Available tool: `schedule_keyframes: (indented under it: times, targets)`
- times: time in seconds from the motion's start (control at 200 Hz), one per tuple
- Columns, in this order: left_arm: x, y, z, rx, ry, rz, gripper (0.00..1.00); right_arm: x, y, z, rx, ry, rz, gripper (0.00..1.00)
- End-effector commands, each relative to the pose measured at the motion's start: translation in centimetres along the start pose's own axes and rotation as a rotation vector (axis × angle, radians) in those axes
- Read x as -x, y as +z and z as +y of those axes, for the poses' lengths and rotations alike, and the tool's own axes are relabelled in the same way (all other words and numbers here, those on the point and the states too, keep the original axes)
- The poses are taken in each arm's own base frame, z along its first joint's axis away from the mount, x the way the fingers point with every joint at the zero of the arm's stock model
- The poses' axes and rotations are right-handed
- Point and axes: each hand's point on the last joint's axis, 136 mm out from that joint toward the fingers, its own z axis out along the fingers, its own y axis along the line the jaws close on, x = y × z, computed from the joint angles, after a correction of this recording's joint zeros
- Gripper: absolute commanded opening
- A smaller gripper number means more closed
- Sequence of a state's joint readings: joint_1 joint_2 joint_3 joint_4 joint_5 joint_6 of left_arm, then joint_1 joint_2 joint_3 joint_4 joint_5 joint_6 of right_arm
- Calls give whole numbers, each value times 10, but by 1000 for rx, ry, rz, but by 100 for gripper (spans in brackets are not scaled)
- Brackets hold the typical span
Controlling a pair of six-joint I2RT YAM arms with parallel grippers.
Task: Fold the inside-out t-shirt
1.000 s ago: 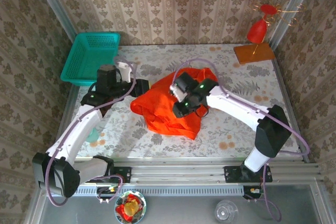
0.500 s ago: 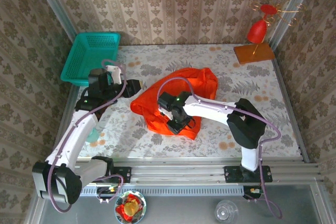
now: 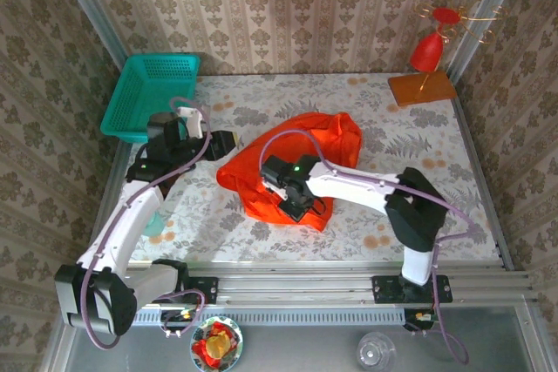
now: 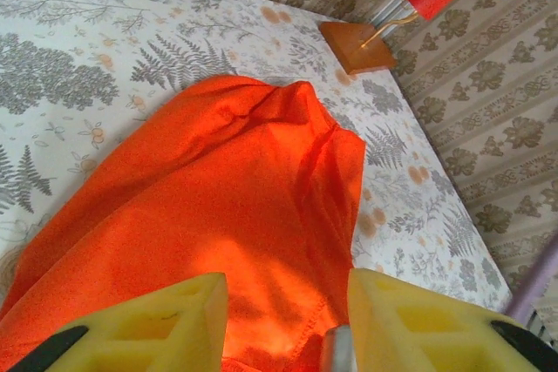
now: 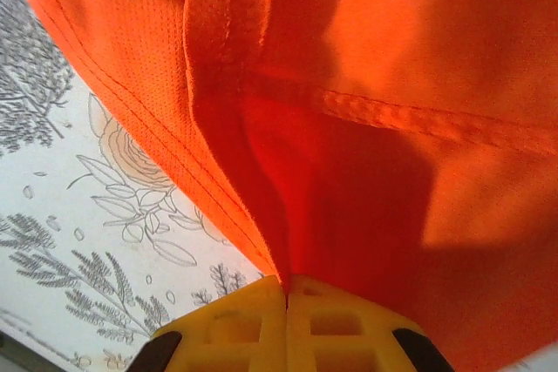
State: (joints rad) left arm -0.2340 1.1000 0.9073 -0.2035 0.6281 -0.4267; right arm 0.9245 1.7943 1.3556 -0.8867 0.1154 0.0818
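T-shirt (image 5: pixel 366 84) pinched between right fingers (image 5: pixel 231 330); beyond spread left fingers (image 4: pixel 166 320).

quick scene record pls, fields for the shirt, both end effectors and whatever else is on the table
shirt: orange, crumpled, mid table
right end effector: shut on a hemmed fold of the shirt, near side
left end effector: open, holding nothing, at the shirt's left edge
basket: teal, far left corner
ornament: red, wooden base, far right corner
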Motion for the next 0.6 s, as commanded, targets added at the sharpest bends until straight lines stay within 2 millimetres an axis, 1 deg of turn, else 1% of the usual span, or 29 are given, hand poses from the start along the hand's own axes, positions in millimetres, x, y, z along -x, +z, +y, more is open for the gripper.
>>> schedule_keyframes:
  times: [0.0,0.095,0.175,0.25,0.275,0.31,0.32,0.335,0.355,0.37,0.47,0.595]
  targets:
    - [2,3,-28,-165,122,-8,46,12,-49,-26,-66,65,-175,1]
    - [-2,8,-44,-266,205,-20,48,14,-71,-43,-39,152,-276,0]
    - [-7,14,-59,-316,287,-14,45,12,-87,-59,3,233,-338,0]
    - [-15,22,-75,-355,359,17,45,10,-98,-72,17,289,-380,0]
    - [-18,25,-81,-367,383,31,46,10,-102,-76,22,307,-394,0]
    - [-22,31,-87,-378,416,50,47,9,-102,-80,33,327,-399,0]
    - [-23,32,-89,-380,425,55,48,9,-110,-82,37,334,-424,0]
    - [-26,35,-92,-384,439,66,49,9,-115,-84,43,342,-438,0]
    - [-27,38,-91,-377,451,76,50,9,-118,-86,50,353,-451,0]
    - [-34,42,-99,-397,472,96,51,9,-121,-88,56,362,-461,0]
    - [-51,60,-111,-395,549,162,58,11,-134,-97,104,414,-526,2]
    - [-69,81,-118,-371,620,216,61,15,-149,-105,154,471,-584,2]
